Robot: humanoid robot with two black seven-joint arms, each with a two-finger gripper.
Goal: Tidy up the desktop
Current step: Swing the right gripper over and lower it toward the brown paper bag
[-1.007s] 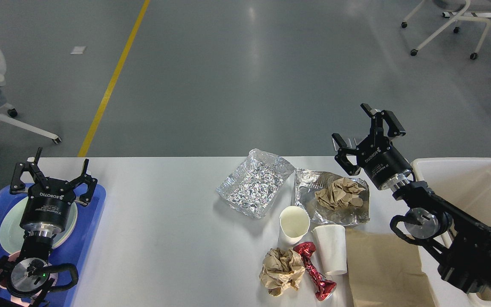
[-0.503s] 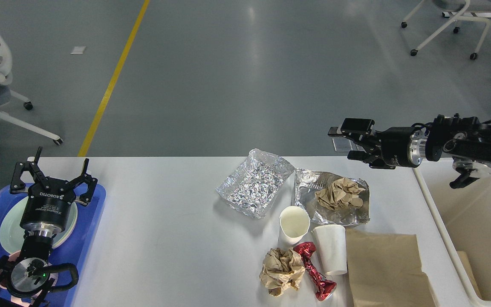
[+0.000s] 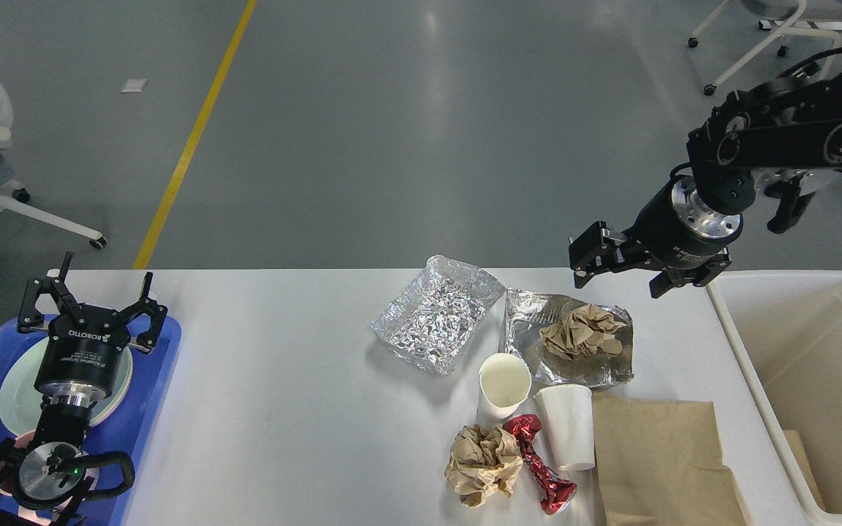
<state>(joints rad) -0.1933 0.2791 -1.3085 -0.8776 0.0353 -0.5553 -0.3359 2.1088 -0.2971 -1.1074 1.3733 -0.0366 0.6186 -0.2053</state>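
The right gripper (image 3: 622,270) hangs above the far right part of the table, pointing down and toward the left; its two black fingers are spread apart and nothing is between them. Just below and in front of it lies a flattened silver foil tray (image 3: 531,343) with a crumpled brown paper ball (image 3: 580,331) sitting in it. Beside that tray, to the left, rests a second crinkled silver foil tray (image 3: 435,314), empty.

Nearer the robot, an open white paper cup (image 3: 504,383) stands upright, and a second white paper cup (image 3: 567,426) lies just to its right, touching the edge of a flat brown paper bag (image 3: 658,460). In front of the cups are another crumpled brown paper wad (image 3: 481,462) and a twisted red foil wrapper (image 3: 540,464), side by side.

All of this sits on the large white rectangular desktop (image 3: 282,394), which fills the lower half of the view. A cream rectangular plastic bin (image 3: 746,343) stands against its right end.

The left gripper (image 3: 92,292) is well apart at the left end, fingers spread wide and holding nothing, poised over a blue plastic tray (image 3: 161,380) that carries a pale green round plate (image 3: 12,394).
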